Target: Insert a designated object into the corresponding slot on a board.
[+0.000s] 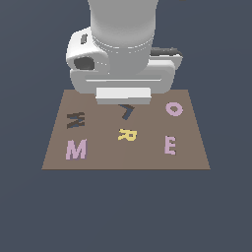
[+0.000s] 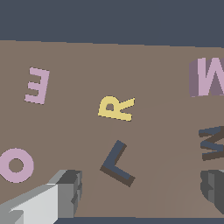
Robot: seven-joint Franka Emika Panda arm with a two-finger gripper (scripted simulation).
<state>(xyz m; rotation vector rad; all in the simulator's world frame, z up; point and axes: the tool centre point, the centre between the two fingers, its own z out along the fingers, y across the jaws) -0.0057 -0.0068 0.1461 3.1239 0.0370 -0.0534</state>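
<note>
Brown board (image 1: pixel 197 152) lies flat. At the exterior view's left sit the dark M-shaped slot (image 1: pixel 76 119) and, just nearer the camera, the lilac letter M (image 1: pixel 76 149). Mid-board: a dark L-shaped recess (image 1: pixel 127 112) and yellow R (image 1: pixel 127 134). Rightward: pink O (image 1: pixel 173 109) and E (image 1: pixel 170 145). The gripper (image 2: pixel 142 192) hovers spread wide, holding nothing.

M (image 1: pixel 76 149) on board (image 1: pixel 103 152), just beside slot (image 1: pixel 76 119)
</note>
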